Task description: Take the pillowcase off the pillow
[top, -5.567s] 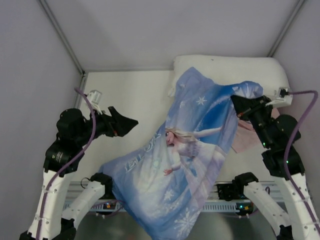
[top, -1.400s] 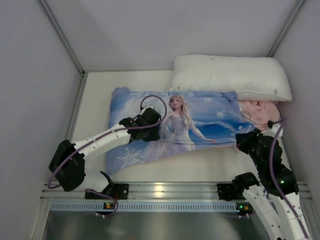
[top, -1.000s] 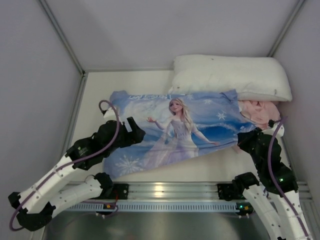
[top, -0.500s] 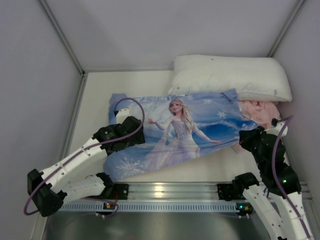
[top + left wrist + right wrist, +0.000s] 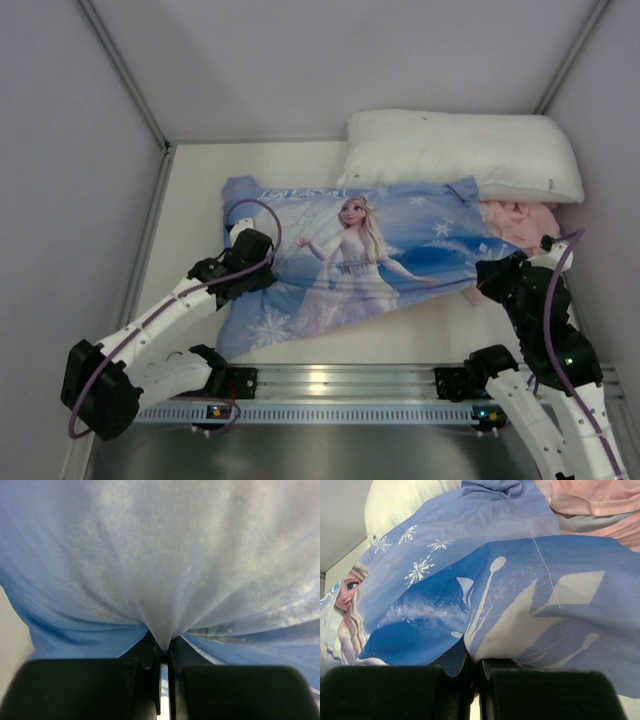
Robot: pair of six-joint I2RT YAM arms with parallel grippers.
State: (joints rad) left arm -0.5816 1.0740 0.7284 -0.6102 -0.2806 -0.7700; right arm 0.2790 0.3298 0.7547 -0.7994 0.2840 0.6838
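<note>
Left tool [image 5: 163, 655]: clenched on a pinch of blue fabric at the left end of the pillowcase [image 5: 400, 250]. The pillowcase lies printed side up across the middle of the counter [image 5: 270, 160], its far edge touching a white pillow [image 5: 460, 150] at the rear. Right tool [image 5: 476, 662]: clenched on a fold at the right end, beside bunched pink fabric [image 5: 515, 218].
</note>
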